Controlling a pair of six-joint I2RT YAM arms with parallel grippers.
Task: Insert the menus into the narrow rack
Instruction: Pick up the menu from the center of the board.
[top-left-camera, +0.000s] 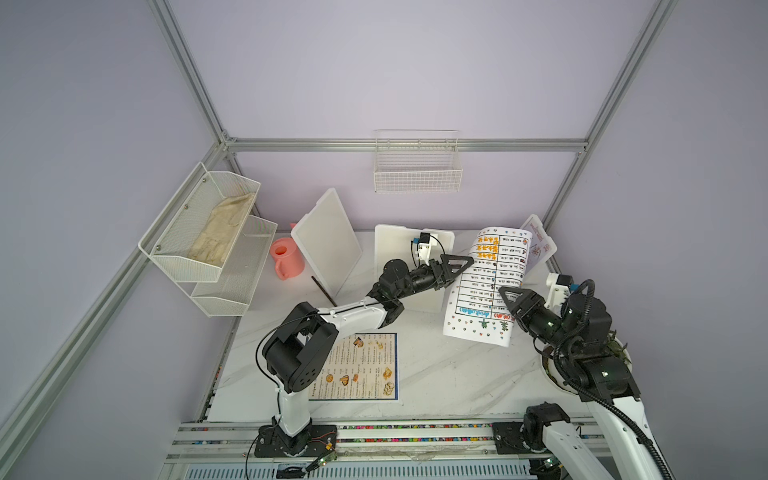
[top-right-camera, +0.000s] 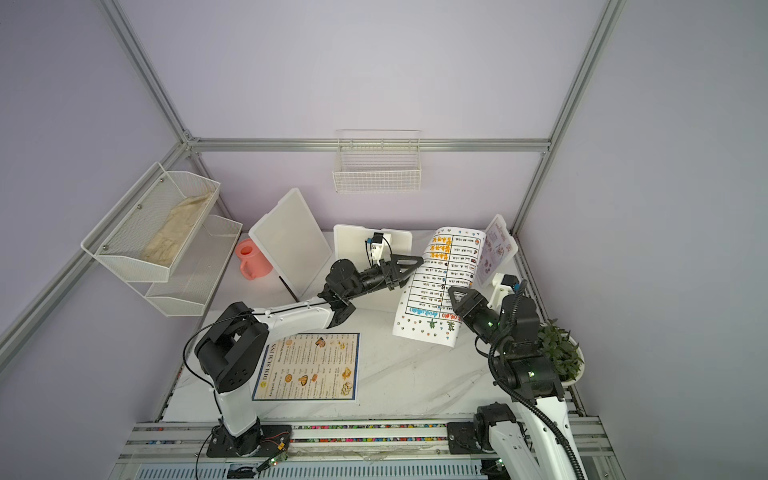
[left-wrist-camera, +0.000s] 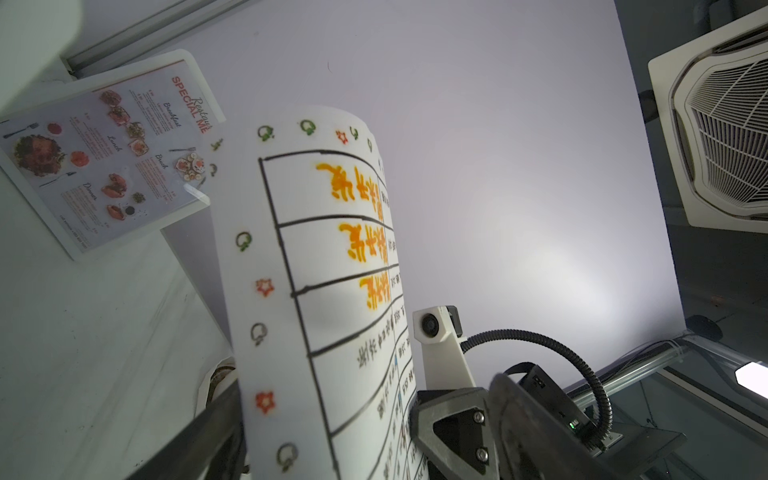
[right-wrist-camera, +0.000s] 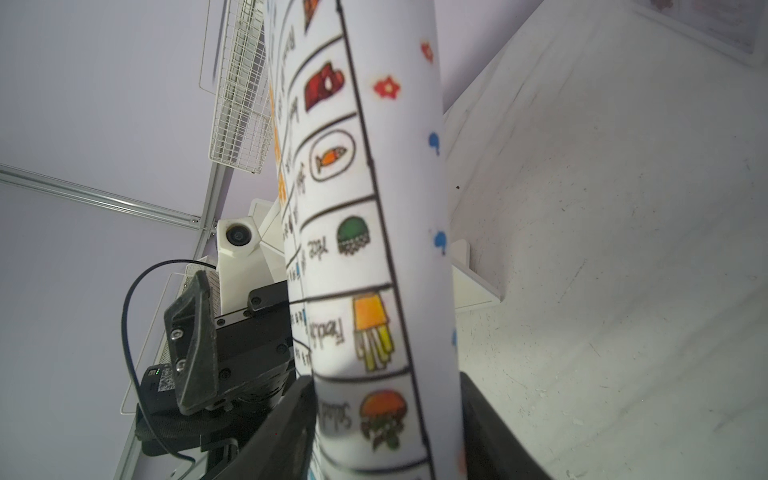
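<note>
Though one arm's elbow overlaps its corner, the dark-bordered menu (top-right-camera: 316, 365) lying flat on the marbled desk (top-right-camera: 415, 386) shows the title "DIM SUM INN" along one edge, above rows of small food pictures whose captions are too fine to read. The small photo card (left-wrist-camera: 108, 153) stands tilted in the back right corner. It reads "SPECIAL ME", with the rest of the word cut off, plus the script headings "Breakfast", "Lunch" and "Dinner". The large white sheet (top-left-camera: 482, 270), ruled into a table and edged with coloured dots, is lifted off the desk and bowed into a curve. It carries big orange characters and little food drawings, but its small lettering is blurred. The right fingers (right-wrist-camera: 282, 436) are half open at this sheet, near its lower right edge. The left fingers (right-wrist-camera: 193, 332) stand apart, open, at the sheet's opposite edge, and the sheet hides one of them. The wire rack (top-left-camera: 417, 166) hangs on the back wall above everything, with no menu in it. Two white boards (top-left-camera: 328, 241) (top-left-camera: 399, 245) lean at the back of the desk, the second partly behind the left arm. A pink jug (top-left-camera: 286, 257) sits beside them, and a dark stick (top-left-camera: 324, 291) lies near the first board's foot. On the left wall a two-tier mesh shelf (top-left-camera: 232, 286) holds a beige cloth (top-left-camera: 222, 232) in its upper tier. A potted plant (top-right-camera: 559, 353) is mostly screened by the right arm, and a ceiling vent (left-wrist-camera: 715, 137) shows in the left wrist view.
</note>
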